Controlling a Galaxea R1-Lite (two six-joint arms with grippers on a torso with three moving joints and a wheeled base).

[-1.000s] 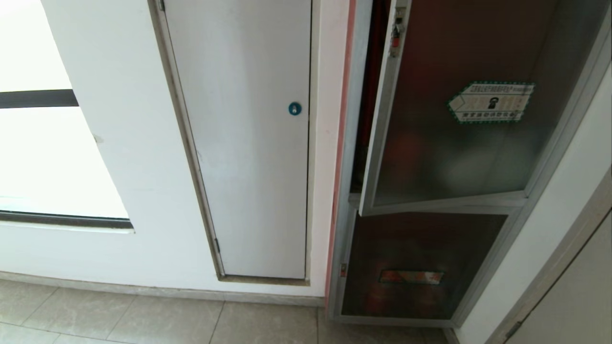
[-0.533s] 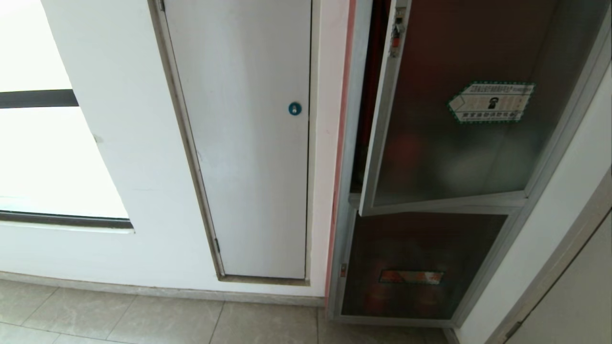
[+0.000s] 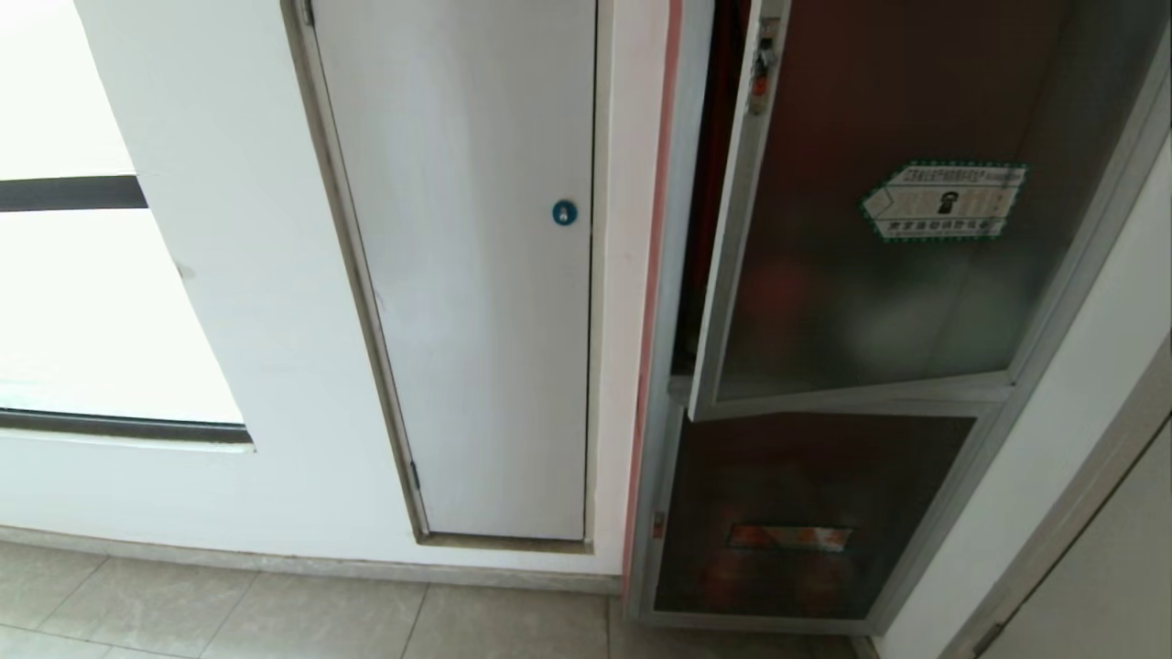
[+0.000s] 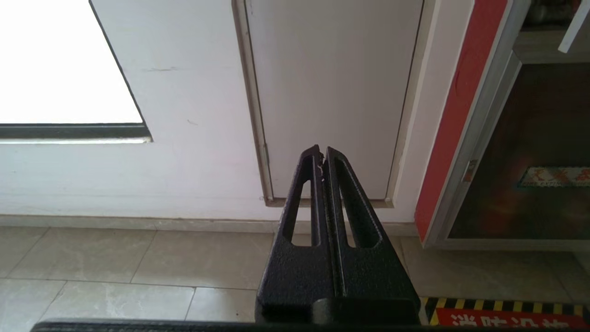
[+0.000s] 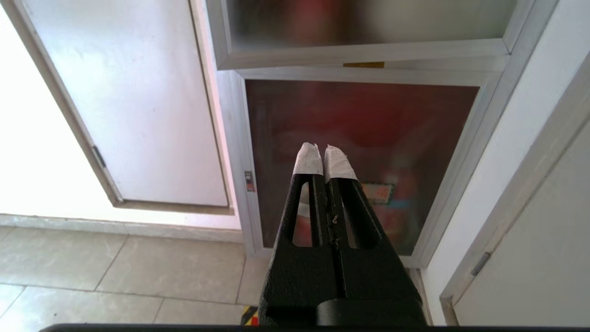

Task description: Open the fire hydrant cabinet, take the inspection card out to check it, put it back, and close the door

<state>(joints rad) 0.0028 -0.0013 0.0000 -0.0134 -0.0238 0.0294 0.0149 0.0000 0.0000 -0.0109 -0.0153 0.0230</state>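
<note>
Door point(image 3: 879, 275) sits in the upper right of the head view, already ajar: its latch edge point(image 3: 732, 229) stands off the cabinet point(image 3: 682, 229) frame, leaving a dark gap with red interior behind. Card not visible; presumably inside, behind the tinted glass.

Left pincer point(image 4: 322, 154): pressed together, holding nothing, aimed at the white panel point(image 4: 332, 92) and floor point(image 4: 138, 263). Right pincer point(image 5: 325, 154): taped tips pressed together, holding nothing, aimed at the lower glass panel point(image 5: 359, 152), below the door's bottom rail. Neither arm shows in the head view.

Judged step: swing the door fully open.
- Use the right pincer; it is nearer.
- Raise it to the gap and hook the free edge from behind rather than pushing on glass.
- Pull along the hinge arc, hinge on the right side.
- Keep clear of the small red latch point(image 3: 758, 78).
- Open wide enough that the interior is in plain view before reaching for the card.
</note>
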